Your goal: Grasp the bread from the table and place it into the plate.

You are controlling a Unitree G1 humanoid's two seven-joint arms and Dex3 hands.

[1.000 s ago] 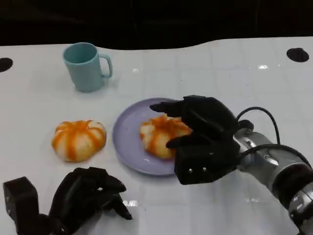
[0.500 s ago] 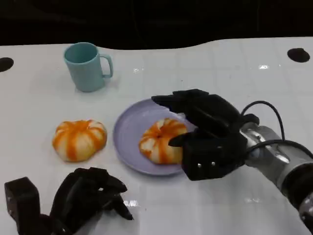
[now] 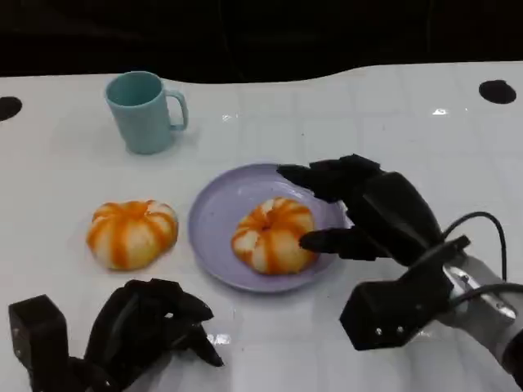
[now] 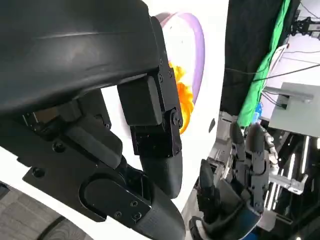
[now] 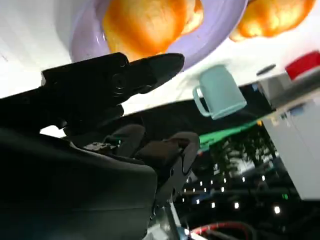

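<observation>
One orange-striped bread (image 3: 274,235) lies on the lilac plate (image 3: 216,208) mid-table, also seen in the right wrist view as bread (image 5: 145,20) on the plate (image 5: 220,35). My right hand (image 3: 368,208) hovers at the plate's right rim with its fingers apart and nothing in them; its thumb tip ends right beside the bread. A second striped bread (image 3: 131,233) sits on the table left of the plate. My left hand (image 3: 147,331) lies near the front edge with fingers curled in on nothing. In the left wrist view its fingers (image 4: 150,125) show against the plate (image 4: 195,45).
A teal cup (image 3: 145,110) stands upright at the back left, behind the second bread. The white table (image 3: 392,122) runs wide to the right and back. Two dark round holes (image 3: 497,91) mark the far corners.
My right hand let go of the bread and drew back to the right and toward the front edge. The bread stays on the plate. The left hand has not moved.
</observation>
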